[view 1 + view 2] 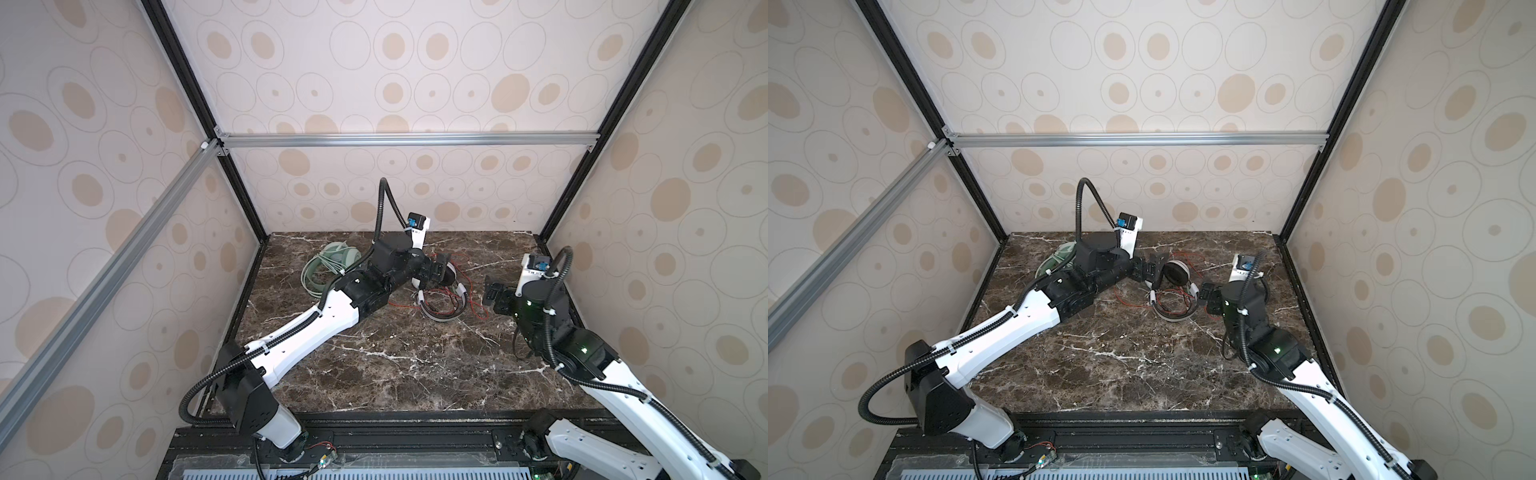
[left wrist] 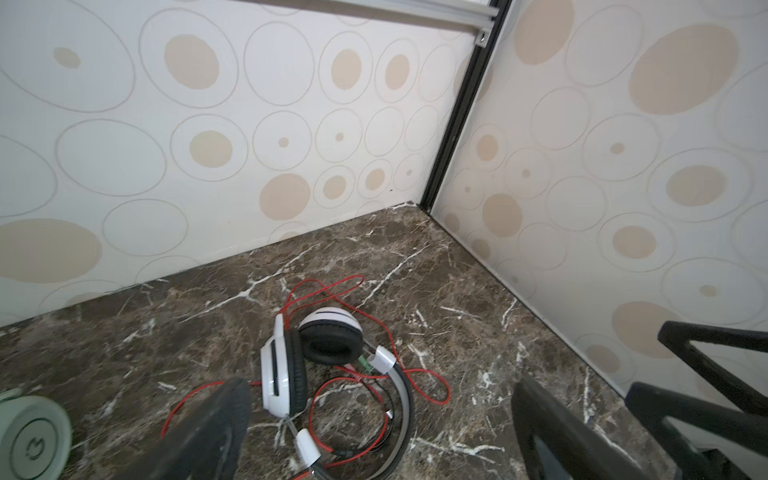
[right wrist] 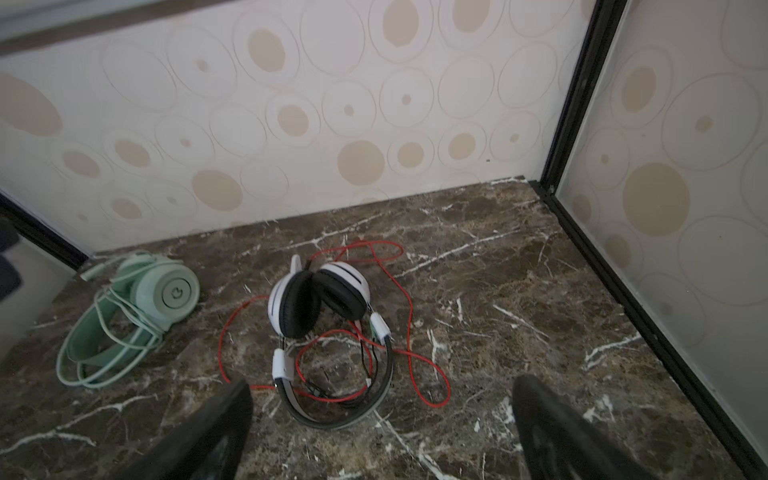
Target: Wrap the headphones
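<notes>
The white-and-black headphones (image 1: 441, 308) lie flat mid-table, grey headband toward the front, in both top views (image 1: 1177, 272). Their thin red cable (image 3: 432, 374) sprawls loose around them. My left gripper (image 1: 437, 270) hovers open high over their ear cups (image 2: 286, 365), touching nothing; both dark fingers (image 2: 216, 428) frame the headband in the left wrist view. My right gripper (image 1: 494, 291) stands open to the right of the headband, empty (image 3: 382, 386). The mint green headphones (image 3: 162, 295) (image 1: 1054, 257) lie at the back left with pale green cable looped over the band, partly hidden by my left arm.
The dark marble table (image 1: 395, 374) is boxed in by patterned walls at the back and both sides, with black frame posts (image 3: 569, 95) in the corners. My left forearm (image 1: 307, 332) stretches diagonally across the table's left half. The right gripper (image 2: 706, 395) shows in the left wrist view.
</notes>
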`<control>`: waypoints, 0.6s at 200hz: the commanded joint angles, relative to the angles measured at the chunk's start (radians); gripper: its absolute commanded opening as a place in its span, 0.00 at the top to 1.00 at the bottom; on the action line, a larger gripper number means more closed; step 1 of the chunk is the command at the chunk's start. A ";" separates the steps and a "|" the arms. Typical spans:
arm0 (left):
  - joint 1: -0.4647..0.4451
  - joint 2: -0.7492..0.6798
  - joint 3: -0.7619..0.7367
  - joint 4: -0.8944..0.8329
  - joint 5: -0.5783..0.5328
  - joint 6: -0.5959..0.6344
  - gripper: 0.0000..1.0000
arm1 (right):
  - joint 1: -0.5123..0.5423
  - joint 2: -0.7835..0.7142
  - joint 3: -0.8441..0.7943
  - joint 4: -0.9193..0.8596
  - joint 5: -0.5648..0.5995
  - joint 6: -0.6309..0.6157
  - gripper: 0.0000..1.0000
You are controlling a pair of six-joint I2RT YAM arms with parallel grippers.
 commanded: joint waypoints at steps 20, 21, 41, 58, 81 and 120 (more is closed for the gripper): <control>0.016 -0.029 -0.115 0.005 -0.065 0.139 0.02 | -0.046 0.170 0.079 -0.088 -0.102 0.017 0.01; 0.017 -0.033 -0.118 0.011 -0.065 0.141 0.02 | -0.047 0.175 0.084 -0.088 -0.104 0.015 0.01; 0.020 -0.088 -0.205 0.087 -0.086 0.163 0.02 | -0.091 0.279 0.144 -0.094 -0.175 -0.029 0.00; 0.026 -0.119 -0.240 0.103 -0.110 0.175 0.02 | -0.138 0.360 0.165 -0.068 -0.241 -0.063 0.00; 0.045 -0.137 -0.252 0.102 -0.137 0.170 0.02 | -0.157 0.455 0.175 0.003 -0.268 -0.166 0.00; 0.154 -0.103 -0.240 0.098 -0.010 0.138 0.02 | -0.223 0.625 0.242 0.075 -0.478 -0.215 0.00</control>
